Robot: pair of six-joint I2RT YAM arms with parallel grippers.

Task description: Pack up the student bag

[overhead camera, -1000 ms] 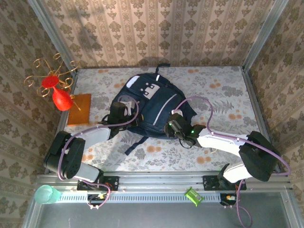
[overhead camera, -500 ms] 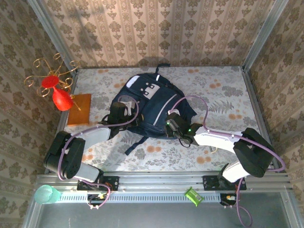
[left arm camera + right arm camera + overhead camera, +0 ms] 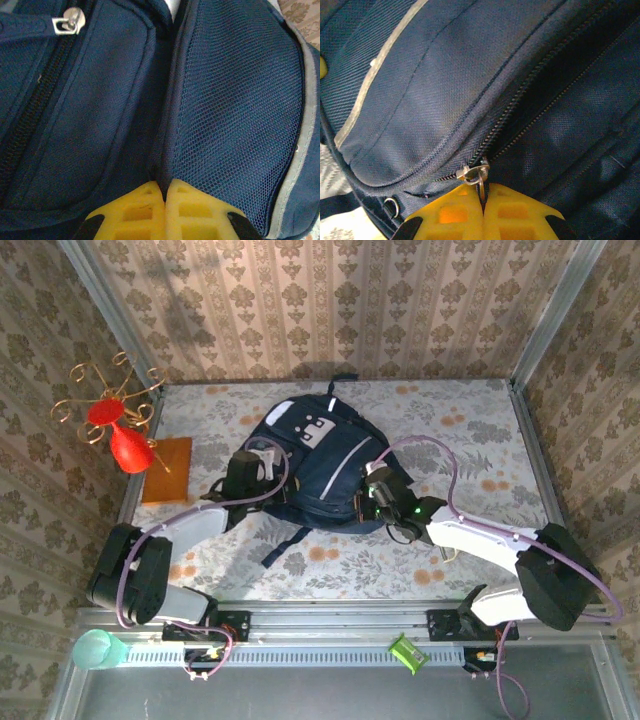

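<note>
R gripper (image 3: 484,194): yellow fingers (image 3: 455,215) pressed tight, pinching small silver metal zip pull (image 3: 481,176). L gripper (image 3: 164,186): fingers closed together on fabric fold btwn pocket & mesh panel (image 3: 235,115). Both on large dark navy fabric student bag (image 3: 320,455) w/ pale stripe, lying mid floral table (image 3: 470,440), nearer back wall.

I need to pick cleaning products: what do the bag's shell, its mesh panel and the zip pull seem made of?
The student bag shell looks like woven synthetic, perhaps nylon or polyester: matte navy with a fine diagonal weave. The mesh panel seems knitted synthetic netting, its open holes visible. The zip pull is probably metal: silvery and shiny.
</note>
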